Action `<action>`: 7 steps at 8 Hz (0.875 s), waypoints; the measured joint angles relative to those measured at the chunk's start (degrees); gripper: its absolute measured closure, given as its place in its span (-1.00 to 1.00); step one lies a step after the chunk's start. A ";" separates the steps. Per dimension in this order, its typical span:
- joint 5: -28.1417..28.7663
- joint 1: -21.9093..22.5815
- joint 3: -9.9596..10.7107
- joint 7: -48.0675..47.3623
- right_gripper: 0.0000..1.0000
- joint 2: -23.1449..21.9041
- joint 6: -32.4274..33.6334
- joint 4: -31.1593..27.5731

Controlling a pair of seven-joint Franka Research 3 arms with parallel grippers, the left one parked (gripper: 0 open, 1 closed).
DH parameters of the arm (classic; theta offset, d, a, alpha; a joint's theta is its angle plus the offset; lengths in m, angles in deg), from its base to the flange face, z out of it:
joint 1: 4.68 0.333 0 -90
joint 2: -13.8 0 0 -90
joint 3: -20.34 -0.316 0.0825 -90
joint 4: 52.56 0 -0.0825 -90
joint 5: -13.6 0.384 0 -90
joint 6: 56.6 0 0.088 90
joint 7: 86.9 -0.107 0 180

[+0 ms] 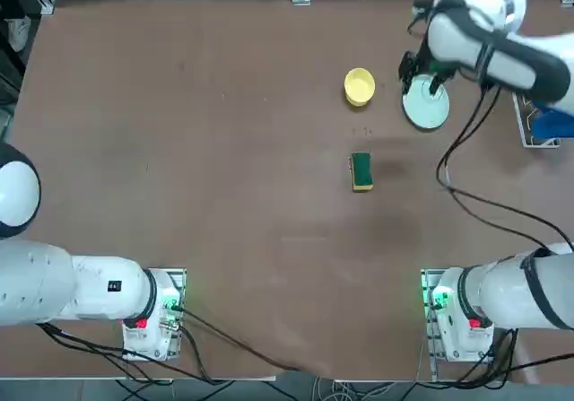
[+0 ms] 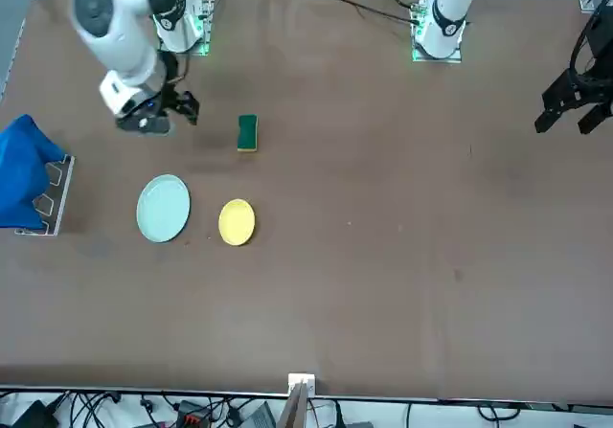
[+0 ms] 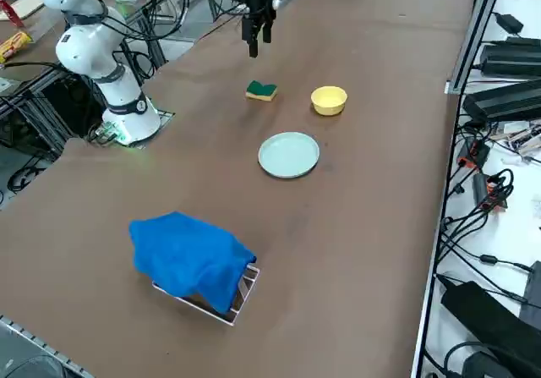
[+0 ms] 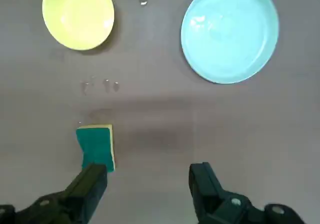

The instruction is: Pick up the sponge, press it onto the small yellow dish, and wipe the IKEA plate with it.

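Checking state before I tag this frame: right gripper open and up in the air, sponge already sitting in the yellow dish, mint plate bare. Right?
Not quite: the sponge lies on the table, apart from the yellow dish, as the top view shows. The rest holds: the right gripper is open and up in the air, and the mint plate is bare.

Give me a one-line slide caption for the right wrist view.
Open right hand hovering above the table, sponge by one finger, small yellow dish and IKEA plate beyond.
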 joint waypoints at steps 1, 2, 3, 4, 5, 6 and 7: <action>0.00 0.89 0.02 -1.71 -1.00 0.53 -3.10 -1.70; 0.01 1.73 0.07 -4.29 -1.00 2.13 -6.25 -2.38; 0.01 3.08 0.09 -7.12 -1.00 4.52 -9.52 -2.63; 0.01 5.01 0.10 -9.65 -1.00 7.33 -12.63 -2.69; 0.01 7.38 0.10 -12.23 -1.00 10.14 -15.31 -2.78; 0.00 9.83 0.07 -14.31 -1.00 12.66 -17.86 -2.98; 0.00 11.80 0.06 -15.38 -1.00 14.61 -20.52 -3.60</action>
